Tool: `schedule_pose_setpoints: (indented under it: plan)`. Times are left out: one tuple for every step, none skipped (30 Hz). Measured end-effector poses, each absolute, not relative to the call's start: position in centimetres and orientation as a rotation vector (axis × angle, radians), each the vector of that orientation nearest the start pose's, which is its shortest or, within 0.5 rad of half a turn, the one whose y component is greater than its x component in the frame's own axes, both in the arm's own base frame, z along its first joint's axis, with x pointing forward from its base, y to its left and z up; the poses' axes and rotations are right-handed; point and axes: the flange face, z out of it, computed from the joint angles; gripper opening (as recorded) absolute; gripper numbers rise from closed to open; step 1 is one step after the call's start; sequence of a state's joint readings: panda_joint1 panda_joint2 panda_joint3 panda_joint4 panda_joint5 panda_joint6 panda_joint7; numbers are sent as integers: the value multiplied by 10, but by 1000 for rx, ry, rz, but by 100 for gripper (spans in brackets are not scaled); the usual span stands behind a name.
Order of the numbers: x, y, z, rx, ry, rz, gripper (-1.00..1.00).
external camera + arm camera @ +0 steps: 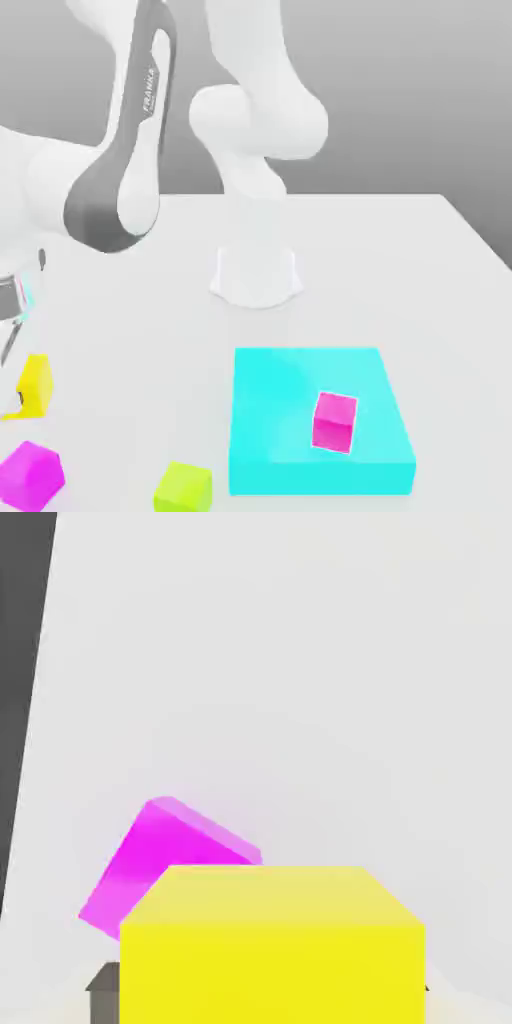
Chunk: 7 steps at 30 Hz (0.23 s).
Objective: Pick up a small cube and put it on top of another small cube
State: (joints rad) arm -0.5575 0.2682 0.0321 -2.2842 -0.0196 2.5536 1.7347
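Grip: gripper (12,345) clamped shut on the small yellow cube (272,944), right between the fingers, lifted clear of the table (400,250).
Cube axis: no long side; tilted in the exterior view.
Just beyond: magenta cube (165,857), angled, near.
Farther: lime cube (183,487); another magenta cube (335,421) on the cyan block (280,400).
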Motion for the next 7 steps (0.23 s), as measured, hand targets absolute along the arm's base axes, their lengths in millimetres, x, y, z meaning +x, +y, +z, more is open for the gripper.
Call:
schedule_pose_setpoints:
  plan:
    - [464, -267, 224, -1359, 2832, -3, -100]
    - [466, -268, 210, -1358, 2832, -2, -100]
    - [466, -267, 195, -1357, 2832, -2, -100]
    - [466, -267, 187, -1357, 2832, -2, 100]
    - [466, -267, 187, -1357, 2832, -2, 100]
    - [466, -267, 187, -1357, 2832, -2, 100]
    - [466, -267, 187, -1357, 2832, -2, 100]
